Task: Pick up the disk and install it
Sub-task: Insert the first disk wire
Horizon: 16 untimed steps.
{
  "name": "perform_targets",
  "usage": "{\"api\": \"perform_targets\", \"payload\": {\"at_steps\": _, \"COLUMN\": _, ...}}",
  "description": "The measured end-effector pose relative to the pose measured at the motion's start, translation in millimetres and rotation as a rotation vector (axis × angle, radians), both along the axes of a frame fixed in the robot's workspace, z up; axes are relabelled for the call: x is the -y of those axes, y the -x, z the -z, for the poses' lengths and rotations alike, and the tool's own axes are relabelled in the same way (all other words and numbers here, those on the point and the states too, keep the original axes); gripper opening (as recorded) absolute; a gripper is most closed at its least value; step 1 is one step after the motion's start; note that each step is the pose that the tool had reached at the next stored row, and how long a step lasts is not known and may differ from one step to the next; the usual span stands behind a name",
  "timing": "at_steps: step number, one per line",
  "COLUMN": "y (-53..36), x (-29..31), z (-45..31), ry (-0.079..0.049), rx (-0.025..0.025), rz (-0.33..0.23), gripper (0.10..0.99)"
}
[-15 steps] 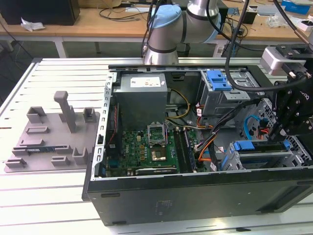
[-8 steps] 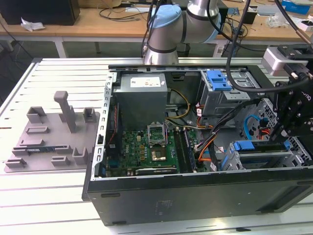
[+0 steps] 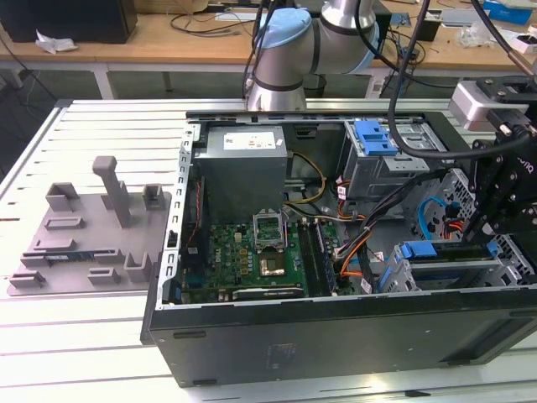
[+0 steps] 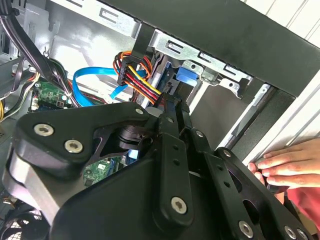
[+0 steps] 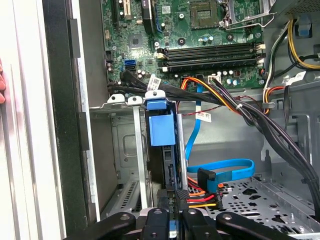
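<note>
- The disk [image 5: 162, 140] – seen edge-on in the first wrist view: a thin dark slab standing on its edge, clipped in a blue plastic carrier whose square blue tab caps the end away from the gripper.
- Position – it sits in a slot of the grey metal drive cage [image 5: 125, 150], in the corner of the open computer case [image 3: 336, 336] at the exterior view's right, with the blue tab level with the cage's mouth.
- Gripper [image 5: 173, 197] – it reaches down into the case at the disk's near end, its jaws drawn together on the slab, one against each flat face.
- Cabling – a plug with red, yellow, orange and black wires [image 5: 200, 197] lies just beside the gripper; a blue flat cable [image 5: 225, 167] loops near it.
- Motherboard [image 5: 200, 40] – it lies on the case floor beyond the cage.
- Hand [image 4: 282, 167] – a person's hand rests on the table's edge in the second wrist view.
</note>
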<state>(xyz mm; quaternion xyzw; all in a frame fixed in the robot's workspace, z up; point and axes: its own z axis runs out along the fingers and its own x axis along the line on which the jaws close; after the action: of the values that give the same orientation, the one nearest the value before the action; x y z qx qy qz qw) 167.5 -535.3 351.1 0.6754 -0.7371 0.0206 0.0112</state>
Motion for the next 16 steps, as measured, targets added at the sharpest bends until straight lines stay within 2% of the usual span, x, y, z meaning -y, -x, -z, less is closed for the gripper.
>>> {"api": "perform_targets", "payload": {"at_steps": 16, "y": 0.0, "x": -2.7, "z": 0.4, "ry": 0.000, "rx": 0.0000, "rz": 0.000, "gripper": 0.169}}
